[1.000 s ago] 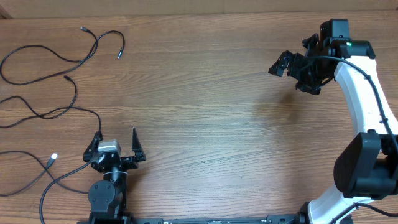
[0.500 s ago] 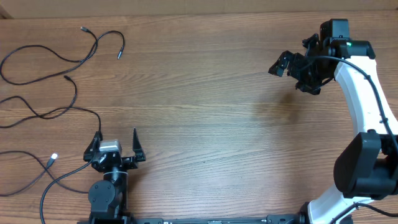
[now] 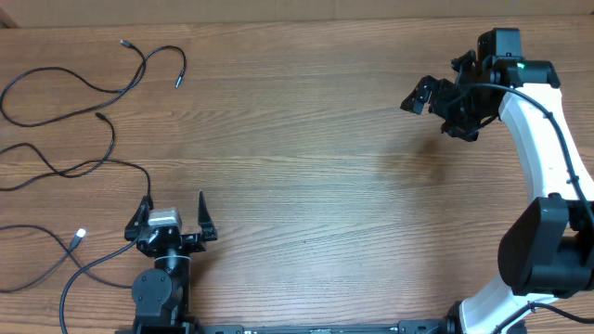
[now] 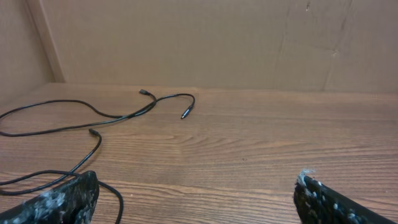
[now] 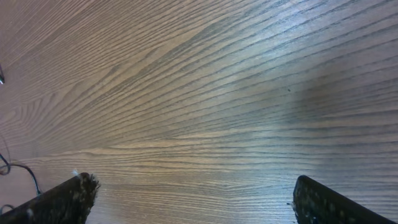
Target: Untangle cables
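Several thin black cables (image 3: 93, 88) lie as loose separate strands on the left part of the wooden table. One has a whitish tip (image 3: 81, 234) near the front left. The far strands also show in the left wrist view (image 4: 112, 118). My left gripper (image 3: 174, 206) is open and empty at the front left, its left finger next to a cable strand. My right gripper (image 3: 429, 100) is open and empty above bare wood at the far right. A cable bit shows at the left edge of the right wrist view (image 5: 12, 168).
A cardboard wall (image 4: 217, 37) stands along the table's far edge. The right arm's white links (image 3: 543, 139) and their thick black cable reach over the right side. The left arm's base (image 3: 160, 292) sits at the front edge.
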